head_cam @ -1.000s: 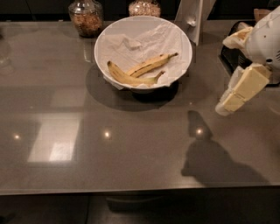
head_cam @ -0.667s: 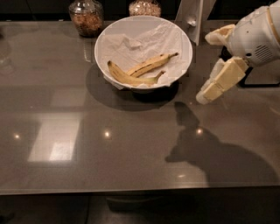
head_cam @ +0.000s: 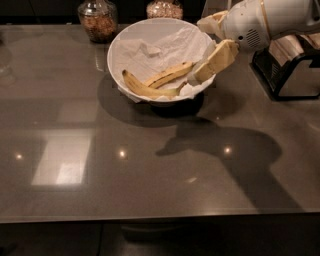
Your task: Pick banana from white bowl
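Observation:
A large white bowl [head_cam: 114, 52] lined with crumpled white paper stands at the back middle of the grey table. Two yellow bananas lie in it, toward the front. My gripper [head_cam: 197, 51] is open and empty over the bowl's right rim. One cream finger points down to just right of the bananas' right ends, the other sits higher at the back. I cannot tell if the lower finger touches a banana.
Two glass jars stand behind the bowl, one with brown contents [head_cam: 97, 20] and one [head_cam: 164, 9] at the top edge. A black wire rack [head_cam: 292, 65] stands at the right. The glossy table [head_cam: 100, 175] stretches toward the front.
The gripper has moved left from the table's right edge to the bowl's right rim. The bowl and bananas have not moved.

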`<control>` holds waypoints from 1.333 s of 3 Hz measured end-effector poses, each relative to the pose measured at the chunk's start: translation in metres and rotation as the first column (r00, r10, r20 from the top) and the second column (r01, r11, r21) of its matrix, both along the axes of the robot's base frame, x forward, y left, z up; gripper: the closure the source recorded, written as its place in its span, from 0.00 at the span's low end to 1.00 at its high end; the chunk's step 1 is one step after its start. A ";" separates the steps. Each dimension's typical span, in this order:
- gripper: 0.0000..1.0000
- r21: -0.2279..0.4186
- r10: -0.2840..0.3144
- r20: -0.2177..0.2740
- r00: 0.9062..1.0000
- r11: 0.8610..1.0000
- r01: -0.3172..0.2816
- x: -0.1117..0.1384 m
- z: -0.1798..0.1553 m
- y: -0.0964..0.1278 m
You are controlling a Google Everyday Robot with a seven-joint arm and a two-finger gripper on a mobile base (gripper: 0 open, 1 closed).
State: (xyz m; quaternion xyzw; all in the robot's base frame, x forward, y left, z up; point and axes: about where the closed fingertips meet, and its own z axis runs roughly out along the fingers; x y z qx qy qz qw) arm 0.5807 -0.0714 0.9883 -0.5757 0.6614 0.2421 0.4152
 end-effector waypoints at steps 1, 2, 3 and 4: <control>0.00 -0.001 -0.002 0.002 1.000 1.000 0.002 0.002 -0.001 0.002; 0.00 -0.022 0.026 0.000 1.000 0.999 -0.026 0.016 -0.007 0.023; 0.11 -0.063 0.043 -0.021 0.999 0.997 -0.045 0.032 -0.020 0.046; 0.29 -0.102 0.038 -0.046 0.998 0.994 -0.043 0.043 -0.036 0.055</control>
